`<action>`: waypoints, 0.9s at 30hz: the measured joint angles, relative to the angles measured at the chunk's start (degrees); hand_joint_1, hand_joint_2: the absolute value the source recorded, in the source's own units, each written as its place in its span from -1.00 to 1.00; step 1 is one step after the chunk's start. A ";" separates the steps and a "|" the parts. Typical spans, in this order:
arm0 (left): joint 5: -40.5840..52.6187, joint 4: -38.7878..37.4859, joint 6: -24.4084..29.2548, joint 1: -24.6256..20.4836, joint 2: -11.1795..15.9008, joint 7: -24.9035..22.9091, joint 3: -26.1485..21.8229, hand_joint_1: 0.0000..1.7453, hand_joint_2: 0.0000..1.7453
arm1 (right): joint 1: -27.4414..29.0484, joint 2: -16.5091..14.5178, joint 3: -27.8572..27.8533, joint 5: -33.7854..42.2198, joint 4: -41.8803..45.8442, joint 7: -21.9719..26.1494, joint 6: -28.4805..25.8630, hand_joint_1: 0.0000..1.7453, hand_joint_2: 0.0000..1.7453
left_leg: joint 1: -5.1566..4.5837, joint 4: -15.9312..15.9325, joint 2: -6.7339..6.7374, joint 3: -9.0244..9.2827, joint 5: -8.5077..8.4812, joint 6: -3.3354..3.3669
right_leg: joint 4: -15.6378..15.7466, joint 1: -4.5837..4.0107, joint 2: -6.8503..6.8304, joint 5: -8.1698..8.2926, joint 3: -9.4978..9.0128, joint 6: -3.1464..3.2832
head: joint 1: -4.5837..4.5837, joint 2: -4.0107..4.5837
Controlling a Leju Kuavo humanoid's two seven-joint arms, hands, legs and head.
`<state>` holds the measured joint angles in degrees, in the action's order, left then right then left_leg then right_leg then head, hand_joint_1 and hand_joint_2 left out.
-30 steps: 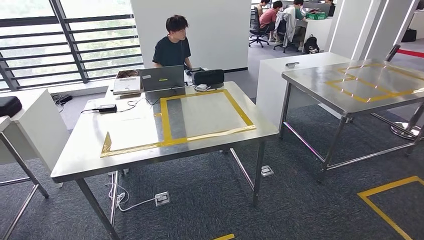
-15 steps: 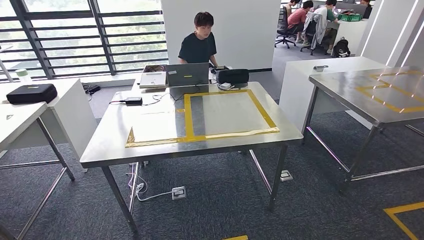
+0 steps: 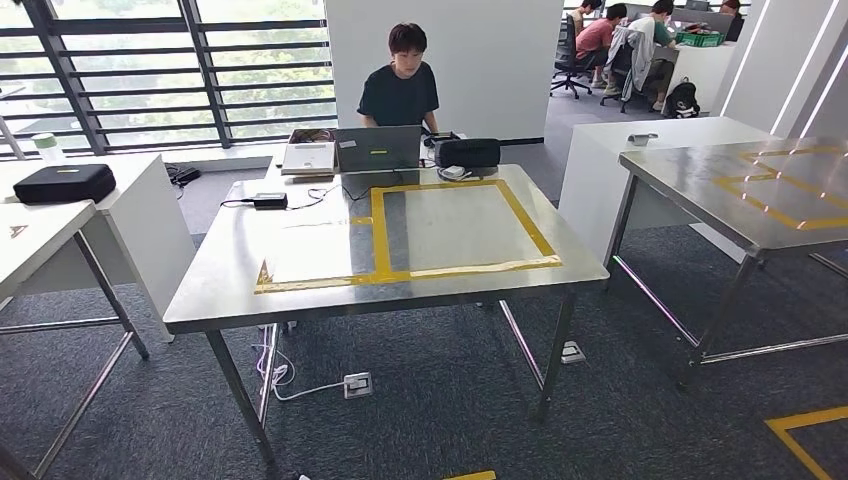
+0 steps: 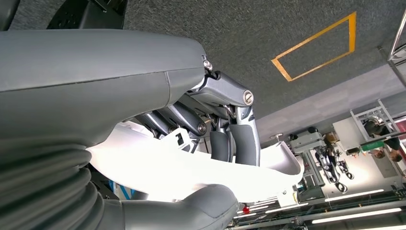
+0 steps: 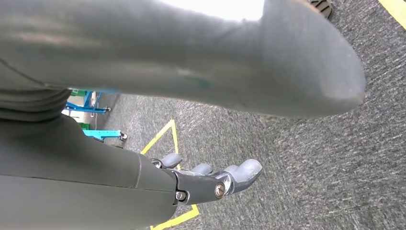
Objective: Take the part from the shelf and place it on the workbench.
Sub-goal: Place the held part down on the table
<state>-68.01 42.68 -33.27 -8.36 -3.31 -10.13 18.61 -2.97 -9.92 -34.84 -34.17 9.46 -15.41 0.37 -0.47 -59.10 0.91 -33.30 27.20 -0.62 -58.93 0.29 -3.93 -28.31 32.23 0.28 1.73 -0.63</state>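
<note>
Your left hand [image 4: 210,124] grips the part [image 4: 191,167]: a smooth, glossy white piece, long and gently curved like a shallow shell. The dark fingers [image 4: 242,141] hook over one edge of it and the thick grey thumb [image 4: 191,208] presses from the other side. The part is still held above the speckled grey carpet, not on the bench.

Your right hand [image 5: 210,179] holds nothing. Its fingers are stretched out and slightly apart over the same carpet, where yellow tape marks a square.

In front of you stands the workbench [image 3: 230,290], a brushed steel top on thin steel legs, with yellow tape [image 3: 380,225] outlining a rectangle on it. A laptop [image 3: 377,148] and a black case [image 3: 467,152] sit at its far edge, and a person [image 3: 399,85] is seated behind them.
</note>
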 joint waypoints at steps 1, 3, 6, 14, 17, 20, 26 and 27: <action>0.22 -0.01 0.00 -0.01 -0.04 0.05 -0.20 1.00 1.00 | 0.00 0.00 -0.01 -0.03 0.00 0.00 0.01 -1.00 -1.00 | 0.01 0.00 0.00 0.00 -0.01 0.01 | 0.00 0.00 0.00 0.00 0.00 0.00 | 0.00 0.00; 0.62 0.01 0.02 -0.03 -0.13 0.15 -0.78 1.00 1.00 | 0.00 0.00 -0.02 -0.21 0.00 0.01 0.02 -1.00 -1.00 | 0.04 0.00 0.00 0.01 -0.01 0.01 | -0.01 -0.01 0.00 0.00 0.01 0.00 | 0.00 0.00; 0.74 0.34 0.07 -0.05 -0.14 0.24 -1.85 1.00 1.00 | 0.00 -0.01 -0.02 -0.58 0.00 0.01 0.06 -1.00 -1.00 | -0.02 -0.07 0.03 -0.02 0.02 0.06 | 0.02 0.07 0.00 0.05 0.01 -0.10 | 0.01 0.00; 1.36 5.59 0.50 -0.35 1.78 0.98 -6.55 1.00 1.00 | -0.04 -0.12 -0.06 -1.17 0.01 0.00 0.50 -1.00 -1.00 | -0.17 0.28 -0.13 -0.06 -0.07 0.91 | 0.31 0.33 -0.21 0.15 -0.18 -0.83 | 0.05 0.00; 1.81 8.36 0.60 -1.22 2.63 1.35 -8.39 1.00 1.00 | -0.07 -0.13 -0.09 -1.21 0.03 0.01 0.70 -1.00 -1.00 | 0.46 1.58 -0.62 0.82 -0.79 1.73 | -3.46 0.46 2.10 -2.34 1.42 -1.46 | -0.11 0.00; 1.95 10.08 0.59 -1.97 3.18 1.60 -9.64 1.00 1.00 | 0.12 -0.13 -0.10 -1.23 0.02 0.01 0.75 -1.00 -1.00 | 0.54 1.60 -1.28 0.82 -0.78 1.88 | -14.25 0.73 3.63 -6.42 7.08 -1.92 | -0.45 0.00; 2.88 14.41 0.96 -2.26 4.48 2.80 -11.93 1.00 1.00 | 0.07 -0.19 -0.42 -1.35 0.01 0.12 0.97 -1.00 -1.00 | 1.12 -0.37 -2.63 0.55 0.88 -0.22 | -2.12 1.42 4.15 0.55 2.25 -2.16 | -0.72 0.00; 2.86 15.31 1.09 -2.36 4.83 2.78 -12.38 1.00 1.00 | 0.07 -0.23 -0.50 -1.35 0.01 0.18 1.01 -1.00 -1.00 | 1.06 -0.47 -2.73 0.44 1.05 -0.61 | -1.53 1.31 4.30 0.26 1.97 -1.77 | -0.71 0.00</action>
<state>-65.16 57.98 -32.18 -10.72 1.52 -7.34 6.23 -2.90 -10.15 -35.34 -35.52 9.47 -15.23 1.37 0.58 -59.56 -1.82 -32.86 28.25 -1.24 -60.46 1.60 0.37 -28.04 34.21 -1.50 1.02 -0.63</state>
